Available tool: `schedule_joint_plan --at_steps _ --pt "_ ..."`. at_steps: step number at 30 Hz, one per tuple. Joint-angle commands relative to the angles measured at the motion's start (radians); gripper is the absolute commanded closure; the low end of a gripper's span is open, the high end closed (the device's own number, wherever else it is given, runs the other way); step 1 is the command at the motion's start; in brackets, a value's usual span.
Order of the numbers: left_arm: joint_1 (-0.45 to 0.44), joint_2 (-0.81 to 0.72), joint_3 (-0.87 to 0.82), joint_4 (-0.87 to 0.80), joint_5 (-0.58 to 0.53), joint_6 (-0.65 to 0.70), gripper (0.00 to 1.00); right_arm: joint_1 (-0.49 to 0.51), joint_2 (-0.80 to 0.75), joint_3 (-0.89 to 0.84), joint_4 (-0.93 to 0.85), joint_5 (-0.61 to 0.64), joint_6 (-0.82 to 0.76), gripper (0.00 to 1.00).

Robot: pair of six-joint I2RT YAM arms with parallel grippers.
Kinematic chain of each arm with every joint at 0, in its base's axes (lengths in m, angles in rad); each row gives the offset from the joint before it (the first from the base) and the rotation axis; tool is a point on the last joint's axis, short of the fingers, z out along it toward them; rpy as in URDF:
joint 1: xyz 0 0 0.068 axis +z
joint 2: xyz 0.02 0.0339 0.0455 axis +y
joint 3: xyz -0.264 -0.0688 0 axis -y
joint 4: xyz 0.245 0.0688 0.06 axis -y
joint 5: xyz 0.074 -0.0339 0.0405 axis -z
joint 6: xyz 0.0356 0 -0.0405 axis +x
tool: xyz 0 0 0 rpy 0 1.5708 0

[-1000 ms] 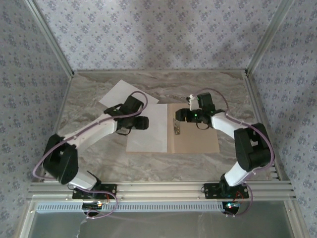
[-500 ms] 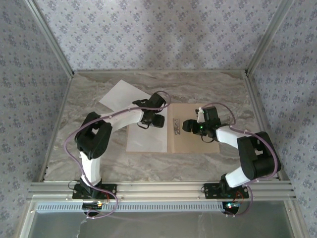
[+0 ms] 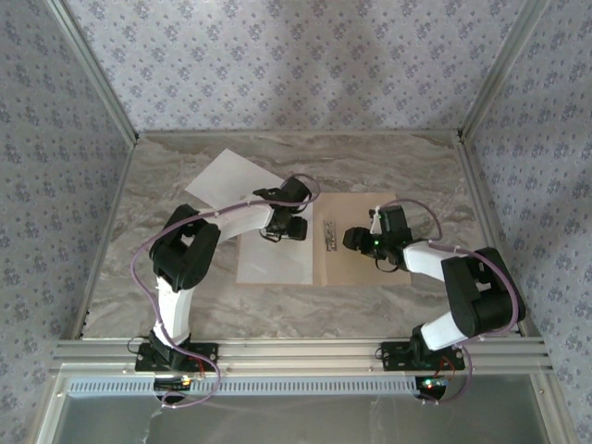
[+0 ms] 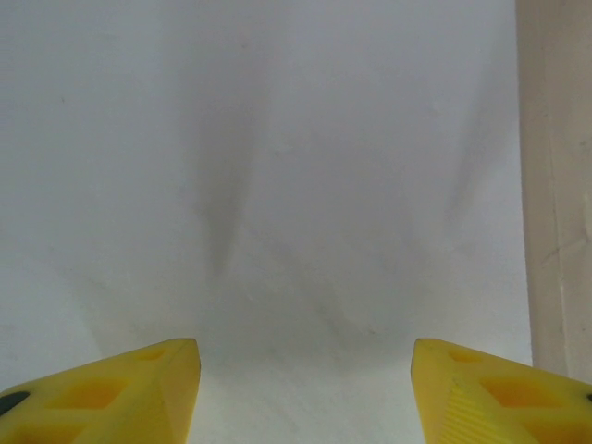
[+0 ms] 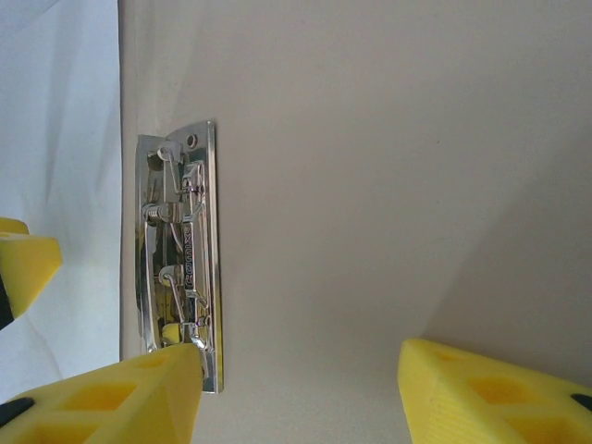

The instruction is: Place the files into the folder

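The tan folder (image 3: pixel 365 259) lies open on the table, its metal clip (image 3: pixel 327 234) by the spine. One white file (image 3: pixel 276 259) lies flat on its left half. A second file (image 3: pixel 225 179) rests on the table at the back left. My left gripper (image 3: pixel 296 228) hovers low over the first file (image 4: pixel 277 185) near the spine, its jaws (image 4: pixel 305 393) open and empty. My right gripper (image 3: pixel 355 239) is over the folder's right half (image 5: pixel 370 185), open and empty (image 5: pixel 301 393), just right of the clip (image 5: pixel 180 268).
The marble table (image 3: pixel 416 166) is bounded by patterned walls at the back and sides. A metal rail (image 3: pixel 296 350) runs along the near edge by the arm bases. The two grippers face each other closely across the clip; the left fingertip (image 5: pixel 23 264) appears in the right wrist view.
My left arm has swung right across the file on the folder, ending near the spine. My right gripper has shifted slightly nearer and lower over the right half.
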Motion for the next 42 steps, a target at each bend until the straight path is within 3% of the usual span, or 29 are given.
schedule_joint_plan --at_steps 1,12,36,42 --pt "0.009 -0.006 -0.032 -0.013 -0.024 -0.036 0.38 0.014 -0.005 -0.037 -0.059 0.112 0.029 0.40" --pt "0.032 -0.038 -0.089 -0.009 -0.042 -0.098 0.38 0.032 0.008 -0.095 0.002 0.134 0.110 0.40" --pt "-0.014 -0.055 -0.134 0.074 0.079 -0.125 0.38 0.059 0.014 -0.117 0.040 0.167 0.163 0.39" --pt "-0.012 -0.070 -0.143 0.053 0.043 -0.137 0.38 0.062 0.018 -0.116 0.041 0.169 0.166 0.39"
